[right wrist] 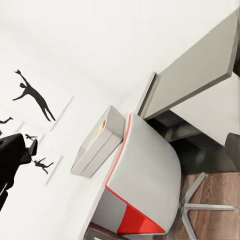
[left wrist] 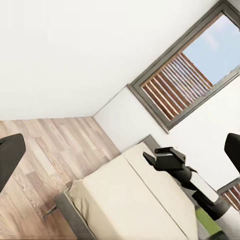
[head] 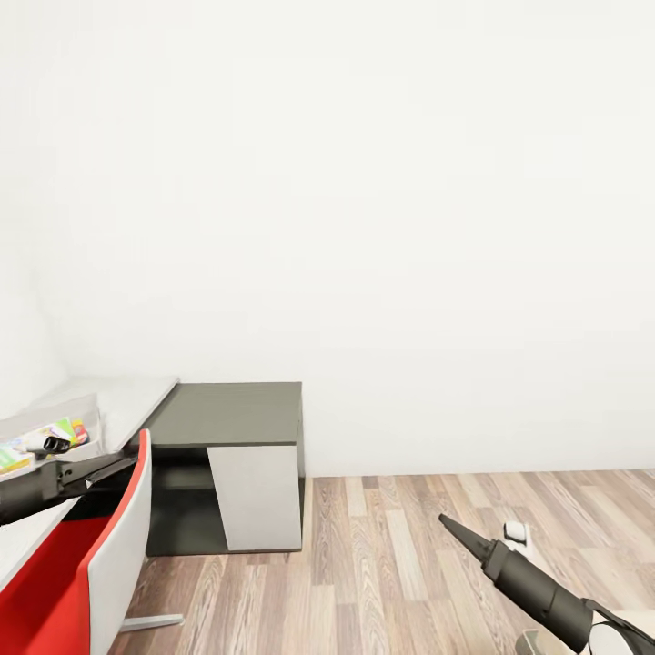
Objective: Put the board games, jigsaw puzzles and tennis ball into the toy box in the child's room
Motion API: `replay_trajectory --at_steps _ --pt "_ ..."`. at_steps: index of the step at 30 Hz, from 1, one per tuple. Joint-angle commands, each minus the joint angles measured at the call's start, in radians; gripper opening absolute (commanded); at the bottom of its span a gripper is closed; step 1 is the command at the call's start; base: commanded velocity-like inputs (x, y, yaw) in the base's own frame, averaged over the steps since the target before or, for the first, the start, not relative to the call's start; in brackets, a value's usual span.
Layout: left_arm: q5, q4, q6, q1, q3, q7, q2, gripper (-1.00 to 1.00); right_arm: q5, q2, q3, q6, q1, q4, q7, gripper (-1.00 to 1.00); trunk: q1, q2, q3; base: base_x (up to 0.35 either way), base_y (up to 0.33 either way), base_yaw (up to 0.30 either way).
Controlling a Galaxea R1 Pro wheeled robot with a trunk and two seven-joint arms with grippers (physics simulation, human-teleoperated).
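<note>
We see a blank white wall (head: 364, 182), a wood floor (head: 400, 564), a beige bed (left wrist: 135, 200), then the worktop (head: 118, 400). On the worktop sits the toy box (head: 55, 435), colourful toys inside. Just beside the box, our left claw (head: 91, 482); right claw (head: 446, 523) above floor; whether either is open, we cannot tell.

Toy box (head: 55, 428) on table (head: 127, 400) at left, chair (head: 100, 555) before it, cabinet (head: 227, 464) right of table.

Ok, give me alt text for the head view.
A pale table at left carries a grey toy box with colourful toys, a red-and-white chair before it. A dark cabinet stands against a white wall on wood floor.
</note>
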Motion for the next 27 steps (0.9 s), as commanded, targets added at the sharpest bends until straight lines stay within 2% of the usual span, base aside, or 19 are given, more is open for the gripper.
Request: replay_trajectory --at_steps 1,5,6,8,9,17,18,21,25,27 --pt "-0.01 0.002 0.011 0.0 -0.016 -0.004 -0.001 1.0 -0.006 0.0 0.001 0.007 0.0 0.0 -0.011 1.0 0.0 -0.001 0.0 0.0 0.0 0.0" --pt "-0.036 0.004 0.011 -0.001 -0.071 0.027 -0.022 1.0 -0.006 0.001 0.004 0.007 0.0 0.0 -0.037 1.0 0.0 -0.001 0.0 0.0 0.0 0.0" --pt "-0.042 0.005 0.012 -0.002 -0.088 0.055 -0.039 1.0 -0.006 0.003 0.005 0.008 0.0 0.0 -0.049 1.0 0.0 -0.001 0.0 0.0 0.0 0.0" --pt "-0.047 0.005 0.012 -0.003 -0.1 0.084 -0.059 1.0 -0.006 0.006 0.006 0.009 0.0 0.0 -0.06 1.0 0.0 -0.001 0.0 0.0 0.0 0.0" --pt "-0.05 0.006 0.012 -0.004 -0.108 0.112 -0.078 1.0 -0.006 0.009 0.006 0.01 0.0 0.0 -0.07 1.0 0.0 -0.001 0.0 0.0 0.0 0.0" --pt "-0.054 0.006 0.011 -0.009 -0.124 0.251 -0.159 1.0 -0.006 0.012 0.008 0.011 0.0 0.0 -0.099 1.0 0.0 -0.001 0.0 0.0 0.0 0.0" --pt "-0.055 0.006 0.01 -0.01 -0.125 0.279 -0.176 1.0 -0.006 0.012 0.008 0.011 0.0 0.0 -0.1 1.0 0.0 -0.001 0.0 0.0 0.0 0.0" --pt "-0.057 0.006 0.01 -0.013 -0.133 0.342 -0.206 1.0 -0.006 0.012 0.009 0.012 0.0 0.0 -0.102 1.0 0.0 -0.001 0.0 0.0 0.0 0.0" --pt "-0.061 0.006 0.009 -0.014 -0.151 0.421 -0.223 1.0 -0.006 0.012 0.009 0.012 0.0 0.0 -0.105 1.0 0.0 -0.001 0.0 0.0 0.0 0.0" --pt "-0.062 0.007 0.008 -0.015 -0.167 0.492 -0.232 1.0 -0.006 0.012 0.009 0.012 0.0 0.0 -0.115 1.0 0.0 -0.001 0.0 0.0 0.0 0.0"
